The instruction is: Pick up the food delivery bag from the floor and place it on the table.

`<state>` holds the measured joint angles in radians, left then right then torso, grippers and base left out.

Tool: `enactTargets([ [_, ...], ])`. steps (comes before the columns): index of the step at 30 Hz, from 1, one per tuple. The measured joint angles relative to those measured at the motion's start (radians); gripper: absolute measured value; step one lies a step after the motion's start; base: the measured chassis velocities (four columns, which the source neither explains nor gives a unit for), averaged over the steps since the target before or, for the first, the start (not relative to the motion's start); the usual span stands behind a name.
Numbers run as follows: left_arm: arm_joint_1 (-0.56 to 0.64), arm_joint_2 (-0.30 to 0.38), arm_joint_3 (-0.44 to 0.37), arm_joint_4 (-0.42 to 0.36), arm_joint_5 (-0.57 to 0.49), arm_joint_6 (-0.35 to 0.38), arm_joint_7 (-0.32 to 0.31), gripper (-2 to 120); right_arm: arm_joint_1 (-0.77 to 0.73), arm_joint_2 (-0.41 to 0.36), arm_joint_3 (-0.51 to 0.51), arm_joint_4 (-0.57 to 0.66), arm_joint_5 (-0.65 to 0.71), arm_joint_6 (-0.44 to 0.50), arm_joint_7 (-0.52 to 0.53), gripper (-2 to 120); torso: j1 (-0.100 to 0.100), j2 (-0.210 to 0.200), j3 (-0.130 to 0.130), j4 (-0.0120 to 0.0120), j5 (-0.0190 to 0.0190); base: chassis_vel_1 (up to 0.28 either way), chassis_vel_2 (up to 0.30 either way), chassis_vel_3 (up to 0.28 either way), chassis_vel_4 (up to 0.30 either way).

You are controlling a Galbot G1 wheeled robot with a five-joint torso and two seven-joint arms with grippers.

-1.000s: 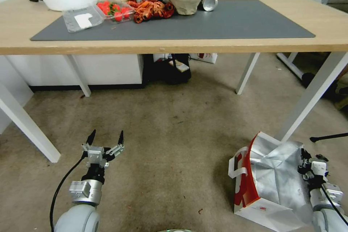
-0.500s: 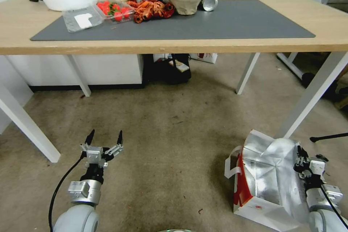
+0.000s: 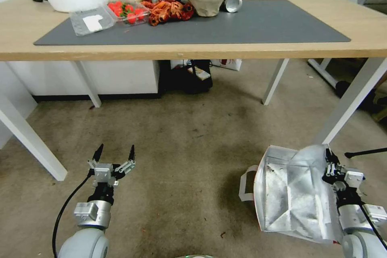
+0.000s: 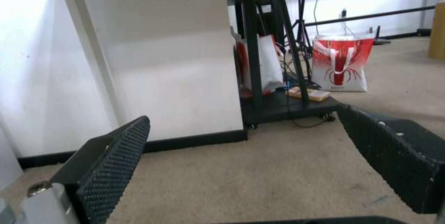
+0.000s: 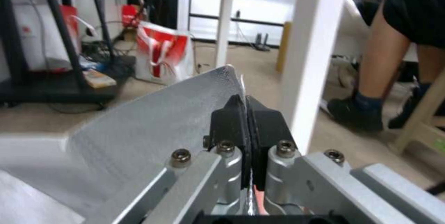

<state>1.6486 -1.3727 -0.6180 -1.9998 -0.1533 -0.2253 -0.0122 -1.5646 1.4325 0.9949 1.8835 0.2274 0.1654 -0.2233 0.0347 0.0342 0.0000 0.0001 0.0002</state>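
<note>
**Silver arms, black fingertips**

The left gripper (image 3: 115, 154) has two slim black pointed fingers on silver linkage bars, fixed to a small silver block with a black core. Behind it sits a black collar, then a silver-grey clamp with a boxy side piece, then a rounded pale grey arm shell. A black cable loops along the arm's outer side. In the left wrist view the finger pads (image 4: 113, 163) are black with a fine raised dot texture.

The right gripper (image 5: 247, 112) has black blocky fingertips on brushed silver links, held by dark hex-socket screws. In the head view it has a white boxy piece, black joints, a silver wrist and a black cable.
</note>
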Motion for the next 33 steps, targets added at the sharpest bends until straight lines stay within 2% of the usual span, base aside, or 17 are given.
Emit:
enactTargets([
  [13, -0.002, -0.006, -0.003, 0.001, 0.004, -0.002, -0.001, 100, -0.040, 0.016, -0.044, 0.150, 0.039, -0.008, -0.035, 0, 0.000, 0.000, 0.000, 0.0000, -0.0002, 0.000, 0.000, 0.000, 0.000],
  [22, -0.010, -0.009, -0.008, 0.016, 0.002, -0.005, -0.003, 100, -0.045, 0.010, -0.071, 0.190, 0.046, -0.013, -0.058, 0, 0.000, 0.000, 0.000, -0.0001, -0.0002, 0.000, 0.000, 0.000, 0.000],
  [27, -0.017, -0.008, -0.016, 0.020, 0.003, -0.004, -0.007, 100, -0.049, -0.004, -0.092, 0.216, 0.109, -0.033, -0.092, 0, 0.000, 0.000, 0.000, -0.0001, -0.0003, 0.000, 0.000, 0.000, 0.000],
  [33, -0.021, -0.003, -0.013, 0.010, 0.033, 0.031, -0.054, 100, -0.051, -0.032, -0.112, 0.267, 0.212, -0.056, -0.143, 0, 0.000, 0.000, 0.000, -0.0001, -0.0003, 0.000, 0.000, 0.000, 0.000],
])
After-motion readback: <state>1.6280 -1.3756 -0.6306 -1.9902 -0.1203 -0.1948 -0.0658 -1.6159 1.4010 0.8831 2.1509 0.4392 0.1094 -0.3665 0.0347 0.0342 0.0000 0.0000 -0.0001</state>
